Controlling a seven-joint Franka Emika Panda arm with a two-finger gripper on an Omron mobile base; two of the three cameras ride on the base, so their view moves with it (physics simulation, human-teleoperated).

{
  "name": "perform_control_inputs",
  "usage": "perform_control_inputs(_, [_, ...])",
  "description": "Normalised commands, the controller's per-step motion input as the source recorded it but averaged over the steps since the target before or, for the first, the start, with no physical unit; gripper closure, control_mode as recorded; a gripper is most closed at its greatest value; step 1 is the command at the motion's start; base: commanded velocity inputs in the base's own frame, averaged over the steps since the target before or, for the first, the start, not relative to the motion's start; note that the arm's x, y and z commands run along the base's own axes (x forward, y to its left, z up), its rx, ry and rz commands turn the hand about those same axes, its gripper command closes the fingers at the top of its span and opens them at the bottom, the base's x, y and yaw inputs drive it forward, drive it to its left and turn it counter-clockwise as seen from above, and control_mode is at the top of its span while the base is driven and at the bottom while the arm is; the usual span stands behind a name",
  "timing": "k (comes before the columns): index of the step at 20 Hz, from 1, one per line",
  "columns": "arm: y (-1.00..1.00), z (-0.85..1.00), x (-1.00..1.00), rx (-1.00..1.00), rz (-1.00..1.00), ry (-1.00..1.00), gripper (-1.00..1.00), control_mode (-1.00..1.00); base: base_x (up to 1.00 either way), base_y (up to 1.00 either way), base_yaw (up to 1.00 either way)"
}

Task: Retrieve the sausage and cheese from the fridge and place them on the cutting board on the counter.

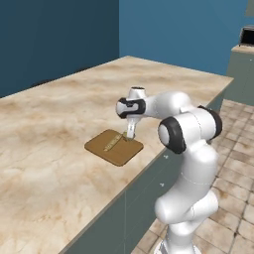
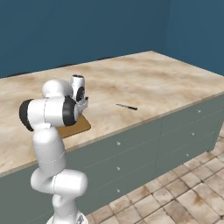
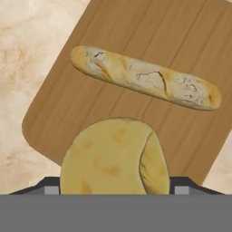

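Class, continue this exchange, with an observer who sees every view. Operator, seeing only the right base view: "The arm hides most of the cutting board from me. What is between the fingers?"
Observer: In the hand view the cheese, a pale yellow chunk, sits between the fingers, touching both.
Operator: Is anything lying on the board?
Observer: Yes, a pale tan stick lies flat across the cutting board.
Operator: Where is the gripper relative to the board?
Observer: In the left base view the gripper points down over the board, beside the stick.
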Motion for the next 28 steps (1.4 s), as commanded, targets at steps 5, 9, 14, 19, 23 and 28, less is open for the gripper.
perform_control_inputs(5, [0.0,-0.34,0.26,0.0,0.0,0.01,1.0,-1.0,0.0,0.0,0.0])
perform_control_inputs(9, [0.0,-0.26,0.19,0.0,0.0,0.02,1.0,-1.0,0.0,0.0,0.0])
perform_control_inputs(14, [0.0,-0.16,0.07,0.0,0.0,0.02,-1.0,-1.0,0.0,0.0,0.0])
perform_control_inputs(19, [0.0,0.0,0.0,0.0,0.0,0.01,-1.0,-1.0,0.0,0.0,0.0])
perform_control_inputs(23, [0.0,0.18,-0.02,0.0,0.0,0.01,-1.0,-1.0,0.0,0.0,0.0])
perform_control_inputs(28, [0.0,0.65,-0.24,0.0,-0.01,0.02,-1.0,-1.0,0.0,0.0,0.0])
